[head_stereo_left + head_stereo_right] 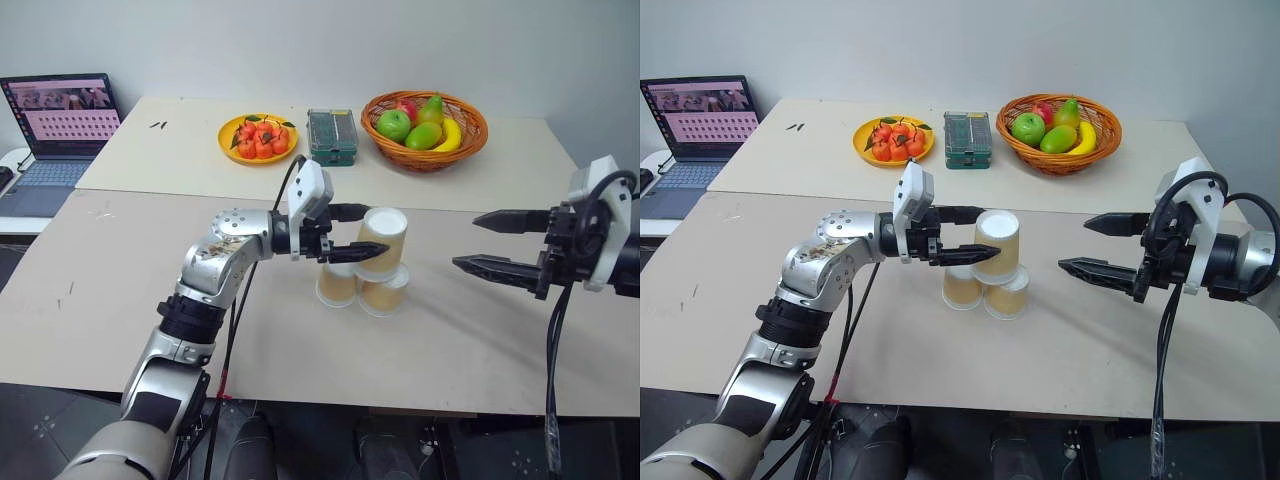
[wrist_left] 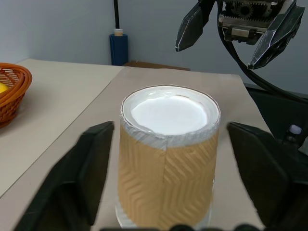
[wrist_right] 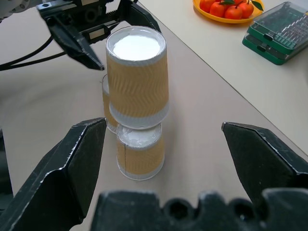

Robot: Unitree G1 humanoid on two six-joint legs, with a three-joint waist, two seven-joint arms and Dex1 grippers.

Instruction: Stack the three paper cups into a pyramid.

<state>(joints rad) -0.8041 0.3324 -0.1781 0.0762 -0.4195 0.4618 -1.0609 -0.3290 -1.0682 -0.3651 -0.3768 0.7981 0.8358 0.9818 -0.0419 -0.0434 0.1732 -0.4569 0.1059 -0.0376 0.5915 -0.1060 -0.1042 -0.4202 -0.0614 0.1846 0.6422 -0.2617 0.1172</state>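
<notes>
The pyramid (image 1: pixel 367 266) stands mid-bench (image 1: pixel 450 340): top cup (image 1: pixel 997 243) rests on two base cups. Left tool (image 1: pixel 348 232) flanks it, fingers apart, not gripping; right tool (image 1: pixel 1102 245) open nearby. Only withdrawal seems left.

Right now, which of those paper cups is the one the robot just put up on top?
Look at the near table, in front of the fruit basket. Three tan cups cluster mid-table between the robot's arms. The top cup sits upside down on the two base cups, between the left gripper's open fingers; it alone stands raised.
</notes>
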